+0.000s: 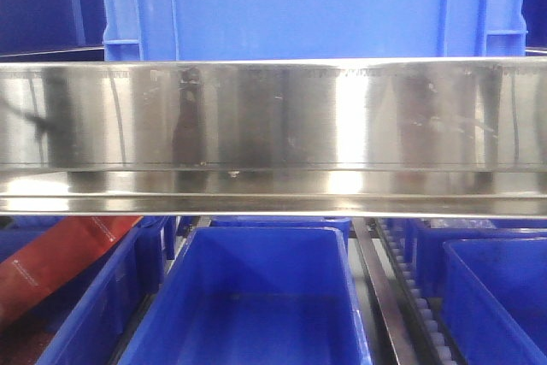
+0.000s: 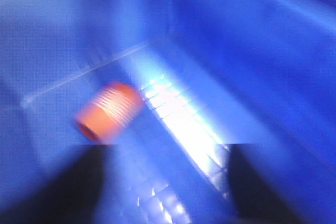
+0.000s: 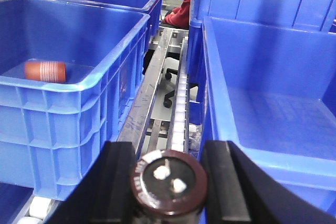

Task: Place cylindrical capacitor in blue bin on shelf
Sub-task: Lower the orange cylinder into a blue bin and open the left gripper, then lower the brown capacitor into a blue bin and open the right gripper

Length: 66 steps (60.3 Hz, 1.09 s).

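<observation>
Capacitor (image 3: 169, 179), dark, two terminals on its end, clamped between the black fingers of the right gripper (image 3: 168, 158), facing along the roller track (image 3: 181, 103). The track gap is narrow between the rims of the left bin (image 3: 79, 108) and right bin (image 3: 262, 103); the right bin's interior lies open. The left bin holds an orange ribbed cylinder (image 3: 45, 70). Left gripper (image 2: 163, 182) inside a blue bin, fingers spread wide, holding nothing; that view is blurred. Farther off: chair base (image 3: 170, 85) and a red-clad person (image 3: 181, 9), cut off. In the front view the shelf (image 1: 273, 126) rail spans the frame, cutting off the bins below it.
</observation>
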Motion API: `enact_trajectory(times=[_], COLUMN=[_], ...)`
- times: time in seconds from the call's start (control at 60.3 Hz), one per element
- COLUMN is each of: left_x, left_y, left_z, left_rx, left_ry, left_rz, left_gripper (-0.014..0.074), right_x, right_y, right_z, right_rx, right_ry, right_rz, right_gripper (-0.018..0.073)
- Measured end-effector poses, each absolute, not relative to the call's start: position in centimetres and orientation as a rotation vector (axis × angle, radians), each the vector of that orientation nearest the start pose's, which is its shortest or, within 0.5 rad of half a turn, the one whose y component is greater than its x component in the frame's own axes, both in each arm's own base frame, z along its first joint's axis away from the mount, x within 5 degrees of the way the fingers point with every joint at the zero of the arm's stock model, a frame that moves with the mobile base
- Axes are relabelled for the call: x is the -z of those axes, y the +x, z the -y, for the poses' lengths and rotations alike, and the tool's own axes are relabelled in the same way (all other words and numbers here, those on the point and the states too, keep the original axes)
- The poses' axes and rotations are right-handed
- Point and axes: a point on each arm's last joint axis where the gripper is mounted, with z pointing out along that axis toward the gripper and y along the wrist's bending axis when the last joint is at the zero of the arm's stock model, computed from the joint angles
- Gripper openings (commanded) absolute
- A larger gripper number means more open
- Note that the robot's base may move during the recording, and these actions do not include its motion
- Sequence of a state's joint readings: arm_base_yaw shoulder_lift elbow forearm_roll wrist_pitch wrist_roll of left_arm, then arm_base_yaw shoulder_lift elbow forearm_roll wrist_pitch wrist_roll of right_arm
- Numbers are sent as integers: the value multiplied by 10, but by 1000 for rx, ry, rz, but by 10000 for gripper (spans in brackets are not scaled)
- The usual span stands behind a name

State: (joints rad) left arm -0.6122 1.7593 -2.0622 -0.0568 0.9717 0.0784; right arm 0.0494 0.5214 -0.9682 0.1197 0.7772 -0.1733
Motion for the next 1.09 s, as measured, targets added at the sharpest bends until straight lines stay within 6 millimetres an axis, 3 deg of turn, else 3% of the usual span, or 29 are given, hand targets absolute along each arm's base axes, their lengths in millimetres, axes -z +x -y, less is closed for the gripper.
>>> enact_trajectory(times=[0.083, 0.215, 0.514, 0.729, 0.895, 1.094], left_x=[-472, -484, -481, -466, -443, -412], left_y=[301, 277, 221, 170, 130, 92], left_z=[216, 194, 147, 104, 77, 51], left_rx=[360, 304, 251, 244, 278, 341], left_ry=[737, 735, 664, 538, 505, 441], left_rz=[-2064, -2121, -2098, -1991, -1904, -1846], left_gripper=[-111, -111, -111, -111, -111, -111], right_x=[-422, -422, -422, -422, -422, -424], right_y=[67, 67, 67, 67, 68, 89], right_z=[-11, -11, -11, -11, -11, -15], right_rx=[-49, -49, -49, -49, -49, -74], right_ry=[-183, -183, -183, -183, -184, -209], right_rz=[-1801, -1801, -1801, -1801, -1807, -1808], right_gripper=[-162, -162, -162, -162, -162, -162])
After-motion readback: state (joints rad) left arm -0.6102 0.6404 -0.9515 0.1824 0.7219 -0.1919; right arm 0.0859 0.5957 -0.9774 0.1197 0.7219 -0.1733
